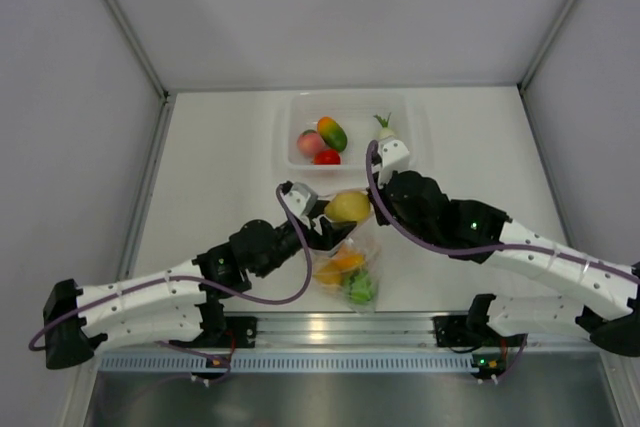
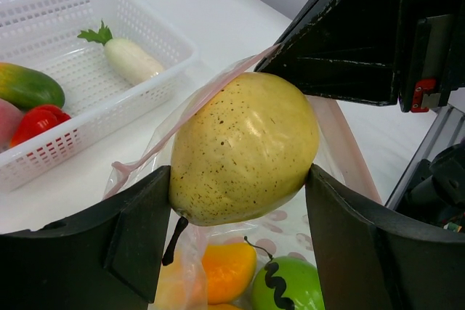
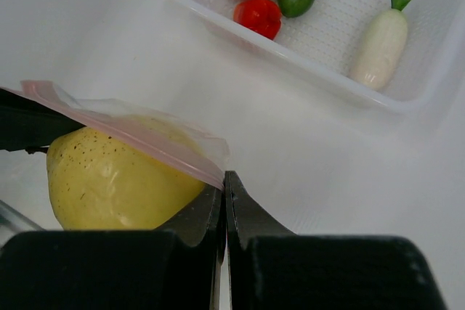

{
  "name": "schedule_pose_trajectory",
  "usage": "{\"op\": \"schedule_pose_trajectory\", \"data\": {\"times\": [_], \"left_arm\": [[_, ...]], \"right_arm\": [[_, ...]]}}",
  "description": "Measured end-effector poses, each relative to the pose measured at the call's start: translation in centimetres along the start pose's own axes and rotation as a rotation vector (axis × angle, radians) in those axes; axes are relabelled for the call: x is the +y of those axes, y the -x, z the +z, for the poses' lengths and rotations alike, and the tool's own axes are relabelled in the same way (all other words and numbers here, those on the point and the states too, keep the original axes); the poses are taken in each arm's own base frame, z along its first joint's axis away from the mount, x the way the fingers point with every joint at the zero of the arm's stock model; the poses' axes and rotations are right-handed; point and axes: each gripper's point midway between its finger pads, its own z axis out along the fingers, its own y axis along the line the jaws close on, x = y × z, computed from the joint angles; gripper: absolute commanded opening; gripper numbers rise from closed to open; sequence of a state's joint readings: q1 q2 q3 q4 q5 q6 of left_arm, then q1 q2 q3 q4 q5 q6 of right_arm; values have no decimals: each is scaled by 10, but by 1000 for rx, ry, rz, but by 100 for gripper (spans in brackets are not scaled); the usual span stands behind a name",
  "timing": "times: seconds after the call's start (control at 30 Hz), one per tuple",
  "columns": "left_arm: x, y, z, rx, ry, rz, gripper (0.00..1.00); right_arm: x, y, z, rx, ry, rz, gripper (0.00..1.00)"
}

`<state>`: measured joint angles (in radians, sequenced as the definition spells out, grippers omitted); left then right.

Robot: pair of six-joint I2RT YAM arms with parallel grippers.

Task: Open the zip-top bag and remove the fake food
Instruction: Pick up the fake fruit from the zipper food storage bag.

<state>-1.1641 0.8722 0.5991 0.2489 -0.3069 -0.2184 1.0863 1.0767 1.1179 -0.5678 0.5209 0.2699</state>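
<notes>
The zip-top bag [image 1: 368,252] lies between the arms, its mouth lifted. My right gripper [image 3: 224,178] is shut on the pink zip strip [image 3: 123,132] at the bag's edge. My left gripper [image 2: 238,183] is shut on a yellow speckled pear [image 2: 243,147], one piece of the fake food, at the bag's mouth. The pear [image 1: 347,207] sits just above the bag, with the zip strip [image 2: 196,103] draped over its top. An orange piece [image 2: 229,270] and a green piece [image 2: 287,284] lie inside the bag below it.
A white basket [image 1: 290,162] stands at the back of the table. It holds a peach [image 1: 310,142], a green-orange mango [image 1: 332,133], a red tomato [image 1: 327,157] and a white radish [image 1: 385,130]. Grey walls close in both sides.
</notes>
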Motion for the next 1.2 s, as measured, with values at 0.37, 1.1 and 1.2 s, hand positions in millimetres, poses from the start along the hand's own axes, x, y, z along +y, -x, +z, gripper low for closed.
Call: {"op": "schedule_pose_trajectory", "data": {"times": [0.37,1.1,1.2], "left_arm": [[0,-2,-1,-41,-25,-2,0],[13,48,39,-168,143,2,0],[18,39,48,-146,183,9,0]], "right_arm": [[0,-1,2,15,61,37,0],[-29,64,8,-56,14,-30,0],[-33,50,12,-31,-12,-50,0]]}}
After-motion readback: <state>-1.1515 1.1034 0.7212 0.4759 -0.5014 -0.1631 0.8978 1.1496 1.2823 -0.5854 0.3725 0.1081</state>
